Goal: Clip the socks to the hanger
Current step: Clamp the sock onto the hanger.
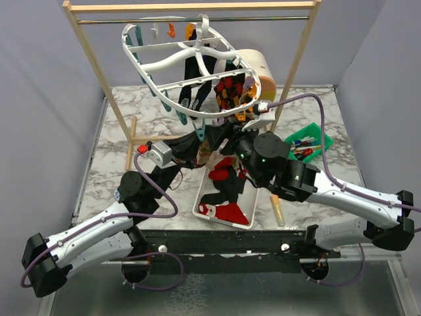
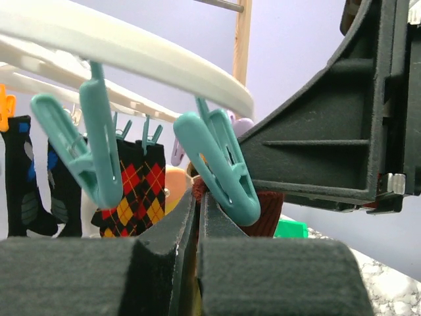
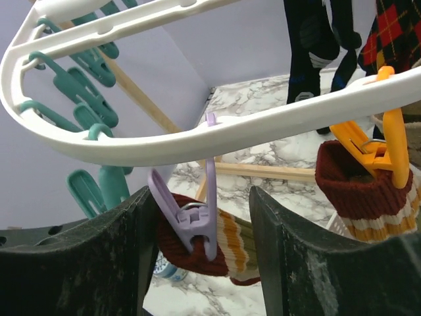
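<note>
The white oval hanger hangs from the rod, with black and red argyle socks clipped on. My left gripper is raised under its front rim. In the left wrist view it is shut on a dark red sock cuff, right under a teal clip. My right gripper is beside it. In the right wrist view it is open, its jaws on either side of a purple clip that grips a dark red, orange-striped sock. An orange clip holds another dark red sock.
A white basket with red and black socks lies on the marble table between the arms. A green tray with small items is at the right. The wooden rack stands behind, with a cream roll. An orange tube lies near the basket.
</note>
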Controlling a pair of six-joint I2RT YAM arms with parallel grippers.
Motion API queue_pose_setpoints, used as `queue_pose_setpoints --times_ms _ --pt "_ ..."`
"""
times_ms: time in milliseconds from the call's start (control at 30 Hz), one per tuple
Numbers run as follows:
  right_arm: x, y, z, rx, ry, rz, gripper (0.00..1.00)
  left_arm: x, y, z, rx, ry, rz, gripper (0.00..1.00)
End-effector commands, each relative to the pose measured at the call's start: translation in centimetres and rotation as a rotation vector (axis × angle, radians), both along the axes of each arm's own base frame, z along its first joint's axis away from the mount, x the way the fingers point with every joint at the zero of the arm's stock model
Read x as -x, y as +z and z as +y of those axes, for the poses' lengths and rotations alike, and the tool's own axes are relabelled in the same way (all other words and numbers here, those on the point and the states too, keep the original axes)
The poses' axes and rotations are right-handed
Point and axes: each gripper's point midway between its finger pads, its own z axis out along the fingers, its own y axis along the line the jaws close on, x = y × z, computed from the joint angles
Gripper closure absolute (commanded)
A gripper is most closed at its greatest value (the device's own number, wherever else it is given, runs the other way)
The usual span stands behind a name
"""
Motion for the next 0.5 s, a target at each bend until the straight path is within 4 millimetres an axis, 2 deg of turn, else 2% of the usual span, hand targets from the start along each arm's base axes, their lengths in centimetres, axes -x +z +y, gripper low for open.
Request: queue_pose_setpoints --times_ms 0,67,100,133,167,300,333,467 --pt "1.5 0.1 0.0 0.013 0.087 -0.011 0.34 0.7 0.7 0.7 0.032 -0.004 -0.030 0.97" --pt "1.9 0.3 -0.4 0.008 0.104 -0.017 0.29 0.7 0.4 0.8 0.029 -0.002 -0.027 0.85" --pt "2.1 0.4 -0.6 0.008 0.114 -0.018 0.26 0.8 0.3 0.9 0.026 -0.002 -0.026 0.75" --pt "2.4 0.3 -0.8 0.014 0.128 -0.018 0.18 0.8 0.2 0.9 0.021 -0.004 -0.024 0.64" --pt "2.6 0.0 -1.1 0.029 0.137 -0.014 0.16 0.9 -0.1 1.0 0.012 -0.004 -0.019 0.50" --pt "3.6 -1.3 -3.4 0.045 0.138 0.011 0.10 1.1 -1.5 1.9 -0.015 0.016 0.022 0.07" --pt "3.8 -1.7 -4.0 0.044 0.134 0.016 0.09 1.2 -1.9 2.2 -0.022 0.021 0.032 0.02" --pt "4.1 -2.7 -7.5 0.040 0.081 0.009 0.08 1.3 -3.0 3.8 -0.012 0.062 0.091 0.01"
